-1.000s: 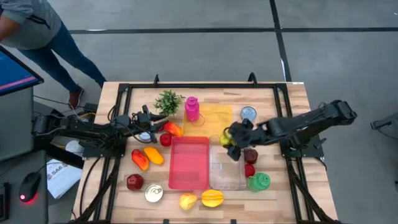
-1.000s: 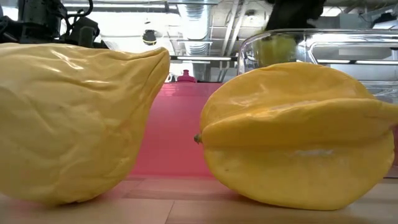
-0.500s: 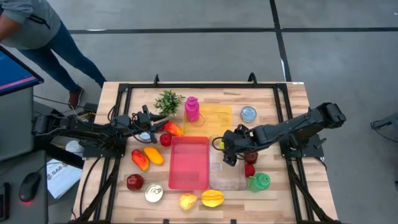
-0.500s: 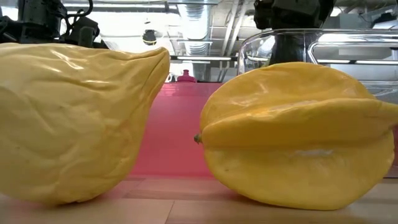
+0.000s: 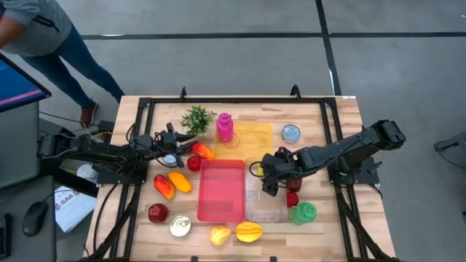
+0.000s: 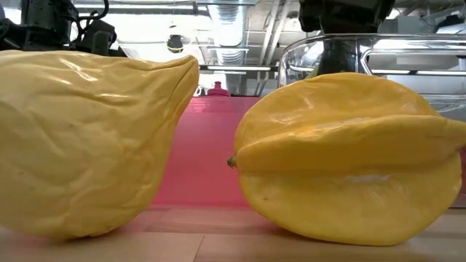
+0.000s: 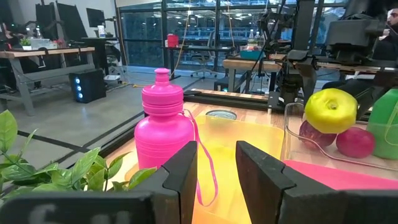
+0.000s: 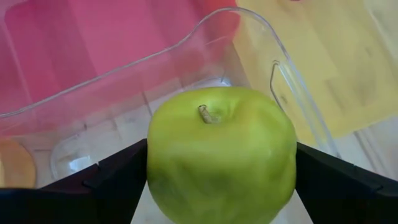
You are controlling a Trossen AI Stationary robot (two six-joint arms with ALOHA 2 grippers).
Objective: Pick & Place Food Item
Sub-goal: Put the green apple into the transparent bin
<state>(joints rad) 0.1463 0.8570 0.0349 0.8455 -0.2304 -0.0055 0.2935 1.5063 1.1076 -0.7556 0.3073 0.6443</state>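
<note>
My right gripper [image 5: 268,175] is shut on a green apple [image 8: 221,155], with one dark finger on either side of it. The apple is held over the far end of a clear plastic container [image 5: 266,207] that stands beside a pink tray [image 5: 220,191]. In the left wrist view the apple [image 7: 331,109] shows at about the height of the container's rim. My left gripper [image 7: 216,174] waits level near the table's left side, by a plant and a pink bottle [image 7: 163,124]. Its fingers stand a little apart with nothing between them. My right gripper pinches the green apple by two opposite sides [image 8: 155,168] between its two fingers. The fingers slant down from the table's right side. The apple's stem [image 8: 205,113] points up toward the wrist. The apple's underside does not touch the container's floor.
Two red fruits [image 5: 293,185] and a green bottle [image 5: 303,212] lie right of the container. A starfruit [image 6: 342,160] and another yellow fruit [image 6: 87,138] lie at the near edge. Peppers, a red apple [image 5: 158,212] and a can [image 5: 290,132] lie around. A person [image 5: 44,36] stands beyond the far left corner.
My right gripper has gone down and a little toward the table's near edge with the green apple, lowering it from above the clear container's far end to about the height of its rim. It has barely moved in the last half second.
</note>
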